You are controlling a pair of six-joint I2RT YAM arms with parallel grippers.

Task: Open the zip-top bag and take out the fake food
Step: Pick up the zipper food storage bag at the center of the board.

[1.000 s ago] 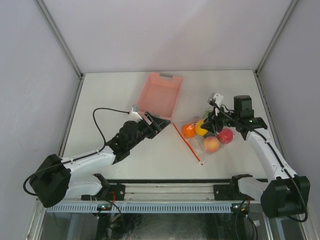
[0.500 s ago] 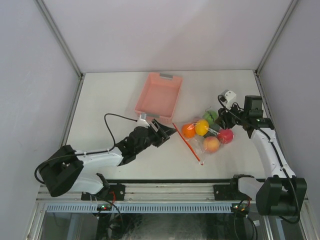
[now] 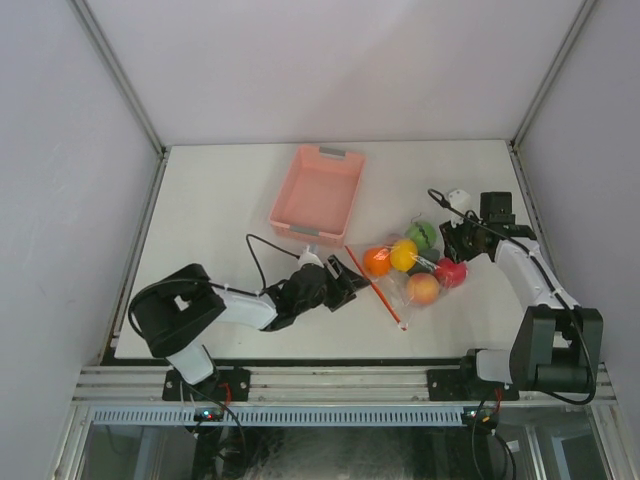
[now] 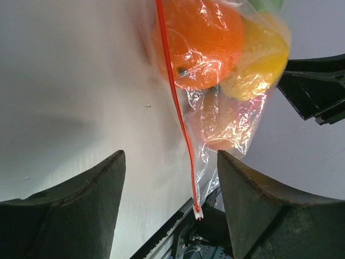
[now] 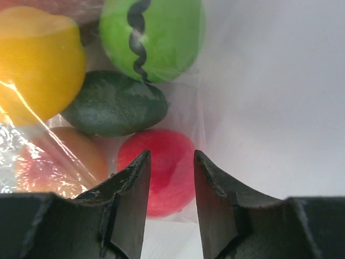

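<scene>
1. While the zip-top bag (image 3: 412, 275) is lying on the surface (image 3: 215, 200) right of centre, the fake food (image 3: 404, 254) is sitting inside it.
2. The left tool (image 4: 170, 162) is gaping wide and empty, facing the red zipper strip (image 4: 173, 91).
3. The right tool (image 5: 170, 159) is hovering narrowly parted at the bag's right side, gripping nothing.
4. The pink basket (image 3: 316, 192) is lying far-left of the bag, apart from both tools.

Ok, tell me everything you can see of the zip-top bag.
The zip-top bag is clear, crinkled, glossy plastic, lying on the table right of centre and bulging with the fake food. Its thin red-orange zipper strip, seemingly closed, runs along the edge facing the left gripper, which is open and not gripping it.
</scene>
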